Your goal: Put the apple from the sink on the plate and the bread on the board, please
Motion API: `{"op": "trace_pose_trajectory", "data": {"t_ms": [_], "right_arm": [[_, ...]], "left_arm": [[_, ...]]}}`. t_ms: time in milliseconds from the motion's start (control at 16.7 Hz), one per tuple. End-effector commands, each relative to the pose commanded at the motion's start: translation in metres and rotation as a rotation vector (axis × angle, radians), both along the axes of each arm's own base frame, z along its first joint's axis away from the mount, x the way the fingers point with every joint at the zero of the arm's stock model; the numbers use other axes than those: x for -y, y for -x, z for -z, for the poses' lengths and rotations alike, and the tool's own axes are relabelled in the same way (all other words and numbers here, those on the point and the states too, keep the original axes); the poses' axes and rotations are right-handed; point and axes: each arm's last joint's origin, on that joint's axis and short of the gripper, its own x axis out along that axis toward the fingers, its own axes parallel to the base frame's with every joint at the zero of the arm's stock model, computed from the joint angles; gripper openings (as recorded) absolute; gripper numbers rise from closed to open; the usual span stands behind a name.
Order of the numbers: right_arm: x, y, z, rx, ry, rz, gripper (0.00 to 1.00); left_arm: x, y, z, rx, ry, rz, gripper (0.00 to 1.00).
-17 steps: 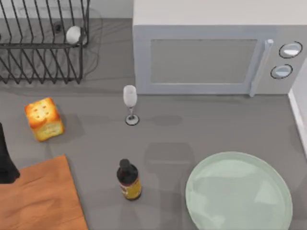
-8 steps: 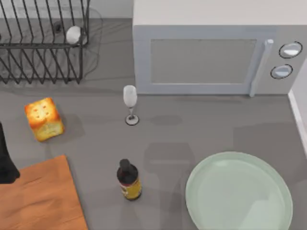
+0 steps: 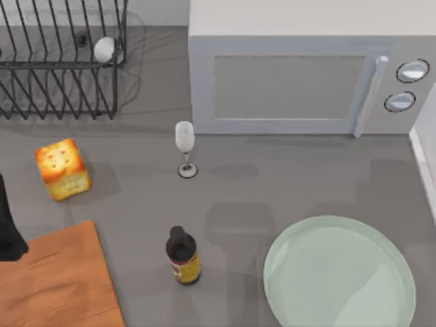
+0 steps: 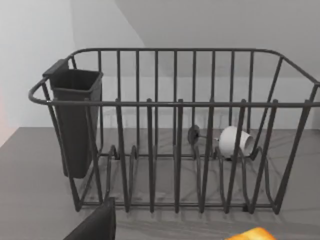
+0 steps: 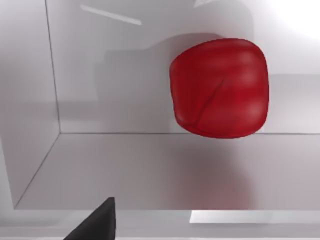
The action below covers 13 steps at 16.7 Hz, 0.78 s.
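- The microwave [image 3: 306, 75] is the biggest thing here, standing at the back of the grey table [image 3: 272, 184] with its door shut; I place everything else by it.
- The plate [image 3: 339, 274], pale mint green, lies in front of the microwave toward its right end, nothing on it.
- The dish rack [image 3: 61, 61], dark wire, stands left of the microwave at the back; in my left wrist view a dark utensil cup [image 4: 75, 120] hangs at one end and a small white cup [image 4: 234, 141] lies on its side among the bars.
- The board [image 3: 54, 279], orange-brown wood, lies well in front and far left of the microwave, at the table's near left corner, bare.
- My left arm [image 3: 8, 225] shows as a dark shape at the table's left edge, over the board's far corner; whether its fingers are spread or pressed together I cannot tell.
- The bread [image 3: 63, 169] sits on the table in front of the rack, left of the microwave, just beyond the board and apart from it.
- The apple [image 5: 219, 86], glossy red, rests in the pale sink [image 5: 125, 170] against its wall, seen from my right wrist; my right gripper is near it, one dark fingertip [image 5: 97, 222] showing, its state I cannot tell.
- A dark bottle [image 3: 182, 256] with a yellow label stands in front of the microwave's left end, between board and plate.
- A wine glass [image 3: 185, 148] stands upright just in front of the microwave's left corner.
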Motion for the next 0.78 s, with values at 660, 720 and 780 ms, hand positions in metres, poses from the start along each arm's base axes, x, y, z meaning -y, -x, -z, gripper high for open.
{"op": "trace_pose_trajectory", "data": {"t_ms": [660, 720, 780], "right_arm": [[0.002, -0.01, 0.079, -0.004, -0.001, -0.002, 1.0], [0.002, -0.01, 0.094, 0.003, 0.001, -0.002, 1.0], [0.002, -0.009, 0.109, 0.01, 0.003, -0.002, 1.0]], "left_arm": [[0.0, 0.0, 0.0, 0.0, 0.0, 0.0, 1.0], [0.0, 0.0, 0.0, 0.0, 0.0, 0.0, 1.0], [0.0, 0.0, 0.0, 0.0, 0.0, 0.0, 1.0]]}}
